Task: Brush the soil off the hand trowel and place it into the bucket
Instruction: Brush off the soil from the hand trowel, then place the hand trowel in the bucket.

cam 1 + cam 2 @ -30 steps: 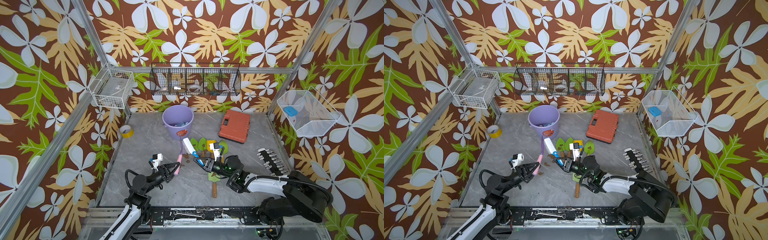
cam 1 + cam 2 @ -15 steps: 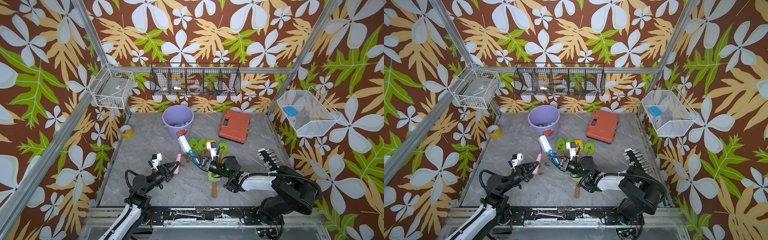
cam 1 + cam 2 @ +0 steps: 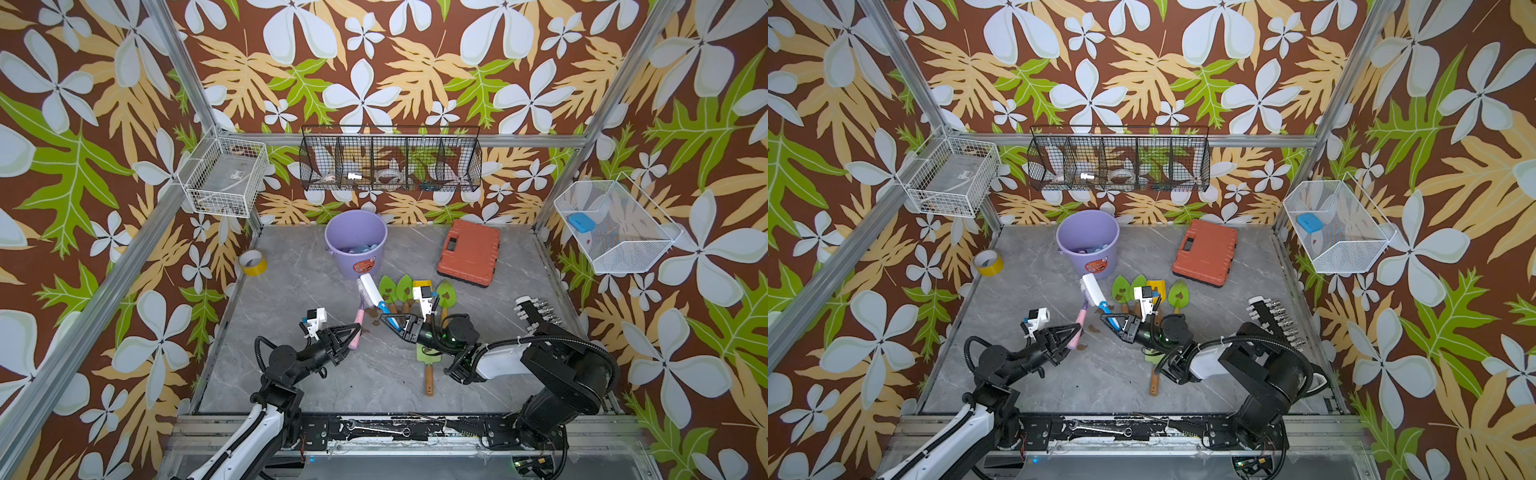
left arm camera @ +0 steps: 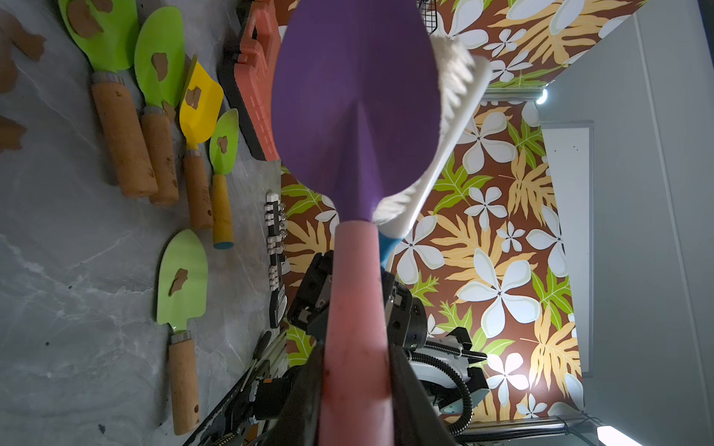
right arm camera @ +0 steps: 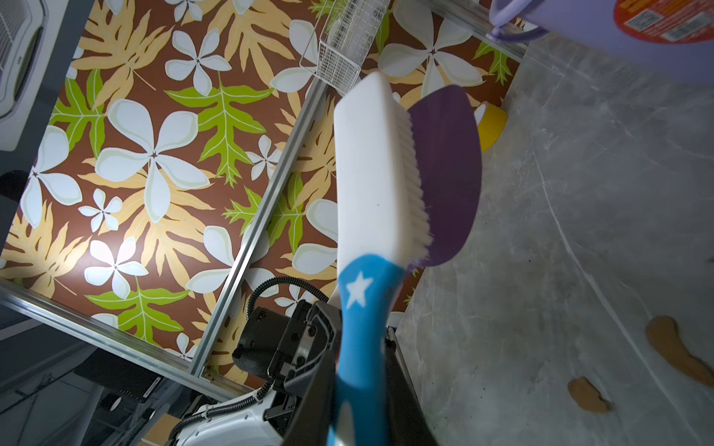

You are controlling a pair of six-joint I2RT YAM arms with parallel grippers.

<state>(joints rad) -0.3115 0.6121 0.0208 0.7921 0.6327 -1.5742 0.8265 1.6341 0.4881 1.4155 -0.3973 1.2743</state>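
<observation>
The hand trowel has a purple blade [image 4: 355, 96] and a pink handle [image 4: 357, 309]. My left gripper [image 4: 357, 367] is shut on that handle and holds the trowel tilted above the table, as a top view shows [image 3: 353, 332]. My right gripper [image 5: 359, 367] is shut on the blue handle of a white brush [image 5: 374, 173], whose bristles lie against the blade's edge [image 5: 448, 173]. No soil shows on the blade faces in view. Brown soil clumps [image 3: 376, 322] lie on the table under the tools. The lilac bucket [image 3: 345, 262] stands just behind them.
Several green and yellow trowels [image 3: 405, 289] with soil patches lie in a row right of the brush. Another green one [image 3: 428, 361] lies under my right arm. An orange-red tool case [image 3: 469, 253], a yellow tape roll [image 3: 251, 262] and a socket rail [image 3: 536, 311] sit around the edges.
My right gripper has carried the brush a little leftward along the trowel blade. The left arm and the trowel have stayed put.
</observation>
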